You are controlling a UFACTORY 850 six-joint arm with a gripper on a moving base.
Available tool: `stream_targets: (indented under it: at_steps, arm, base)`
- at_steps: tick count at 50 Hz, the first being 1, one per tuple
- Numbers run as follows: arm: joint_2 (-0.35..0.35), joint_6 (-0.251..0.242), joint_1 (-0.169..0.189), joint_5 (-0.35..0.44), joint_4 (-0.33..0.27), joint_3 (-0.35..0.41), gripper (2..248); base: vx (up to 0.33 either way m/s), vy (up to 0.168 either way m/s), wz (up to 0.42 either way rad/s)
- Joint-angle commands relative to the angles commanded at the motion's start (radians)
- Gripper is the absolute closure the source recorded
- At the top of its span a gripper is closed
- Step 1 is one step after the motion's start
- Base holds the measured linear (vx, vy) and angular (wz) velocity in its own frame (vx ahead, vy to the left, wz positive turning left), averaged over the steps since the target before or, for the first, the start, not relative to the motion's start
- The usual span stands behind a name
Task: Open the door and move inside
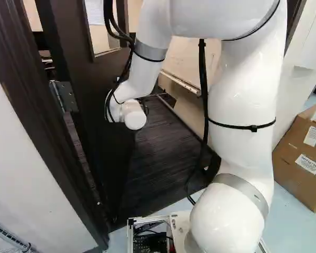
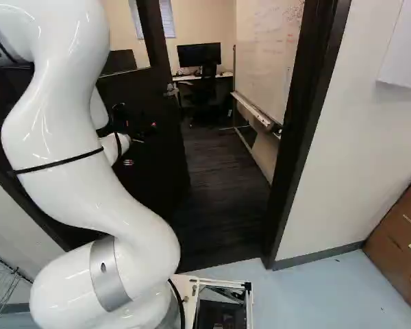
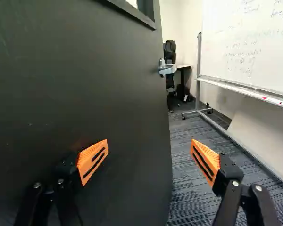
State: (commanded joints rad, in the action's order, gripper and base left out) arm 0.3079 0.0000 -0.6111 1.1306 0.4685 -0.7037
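Note:
In the right base view my gripper (image 2: 140,144) is small and dark against the door (image 2: 166,171), which stands partly open into the room. The wrist view has the gripper (image 3: 148,153) with its orange pads wide apart and nothing held. One finger is in front of the dark door (image 3: 94,80), the other beyond its free edge, on the doorway side. Whether a finger touches the door, I cannot tell. The silver door handle (image 3: 167,68) is ahead of the gripper, near that edge. A hinge (image 1: 66,96) shows in the left base view.
The door frame (image 2: 303,116) borders the opening on the right in the right base view. Inside are a whiteboard (image 3: 250,42) on a wheeled stand, a desk with a monitor (image 2: 198,55), and dark carpet (image 2: 222,185). A cardboard box (image 1: 303,158) stands outside, right of the arm.

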Motion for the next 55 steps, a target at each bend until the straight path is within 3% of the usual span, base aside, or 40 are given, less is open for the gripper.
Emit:
stream_targets:
  at_steps: [32,55]
  arm:
    - [0.053,0.0,-0.048,0.0,-0.035,-0.065,3]
    - [0.064,0.0,-0.058,0.003,-0.086,-0.078,3]
  base:
    - [0.0,0.0,0.0]
    - [0.0,0.0,0.0]
